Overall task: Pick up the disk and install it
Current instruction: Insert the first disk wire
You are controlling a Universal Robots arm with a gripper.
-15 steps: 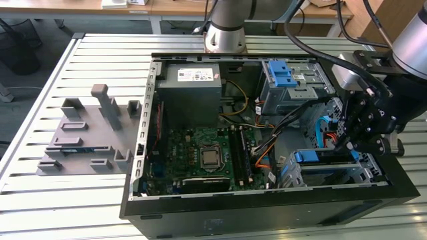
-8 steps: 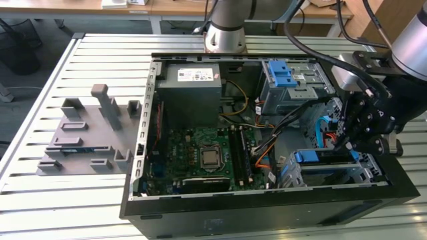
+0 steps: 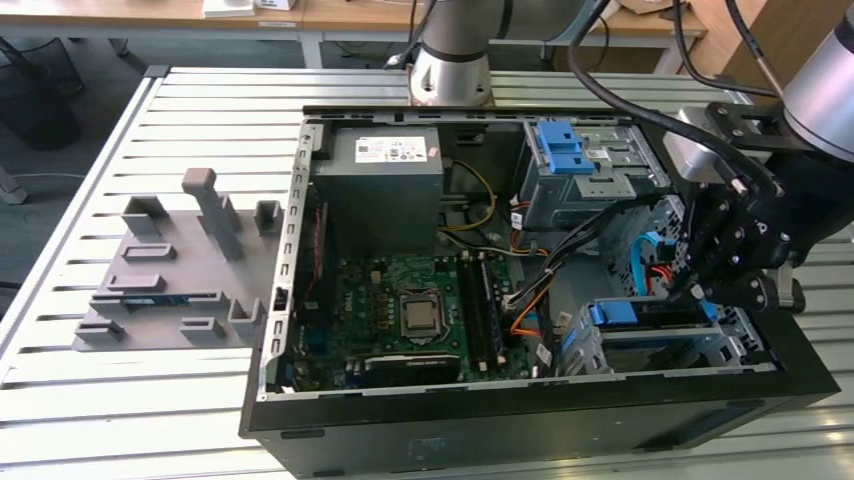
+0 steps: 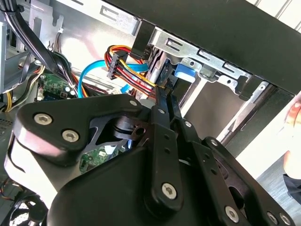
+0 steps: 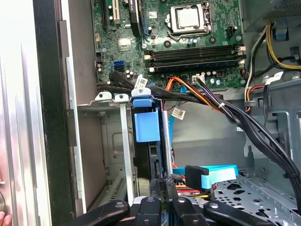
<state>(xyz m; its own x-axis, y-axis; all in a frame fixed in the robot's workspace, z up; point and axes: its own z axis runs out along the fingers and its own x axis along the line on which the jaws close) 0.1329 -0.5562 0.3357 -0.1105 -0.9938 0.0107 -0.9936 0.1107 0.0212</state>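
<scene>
Gripper: my gripper (image 3: pixel 697 290) hangs inside the open computer case (image 3: pixel 534 420) at the exterior view's right, just above the lower drive cage (image 3: pixel 741 350). In the first wrist view its fingers (image 5: pixel 165 184) stand narrow, nearly together, with the tips at the edge of the disk.
Disk: I see the disk (image 5: pixel 153 157) standing on edge in a slot of the lower drive cage, its blue rail tab (image 5: pixel 146 123) facing out; in the exterior view the same blue rail (image 3: pixel 617 312) sits in the cage just beside the gripper. I cannot tell whether the fingertips truly pinch it or only touch it.
Cables near the tips: a flat blue data cable (image 5: pixel 214 173) with a black plug lies just beside the fingers; a red, yellow and black power bundle (image 4: pixel 127 66) runs close by in the second wrist view.
Motherboard: the green board (image 3: pixel 414 310) with a processor in its socket (image 3: pixel 420 312) lies in the middle of the case.
Upper cage: a second metal cage with a blue latch (image 3: pixel 563 150) sits further back.
Power supply: the grey box (image 3: pixel 380 185) with a white sticker is at the back corner.
Outside the case: a grey fixture tray (image 3: pixel 167 290) rests on the slatted table (image 3: pixel 134 420), well apart at the exterior view's left.
</scene>
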